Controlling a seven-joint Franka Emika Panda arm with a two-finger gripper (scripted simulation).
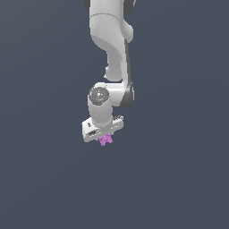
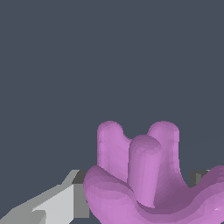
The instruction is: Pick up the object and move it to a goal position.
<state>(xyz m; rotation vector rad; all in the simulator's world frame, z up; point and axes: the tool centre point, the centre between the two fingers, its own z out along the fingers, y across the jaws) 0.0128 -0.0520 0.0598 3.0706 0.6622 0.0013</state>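
The object (image 1: 106,140) is a tiny pink-purple lumpy piece with small prongs. In the exterior view it pokes out just below the white hand of my gripper (image 1: 105,137), whose fingers are hidden behind the hand and the piece. In the wrist view the object (image 2: 144,179) fills the lower middle, three rounded prongs pointing away, with a light grey finger (image 2: 52,205) beside it on one side and a sliver of the other finger (image 2: 199,177) on the far side. The jaws look shut on the piece.
The white arm (image 1: 112,49) comes down from the top middle of the exterior view. Around it is only a plain dark blue-grey backdrop, with no visible edges, marker or other objects.
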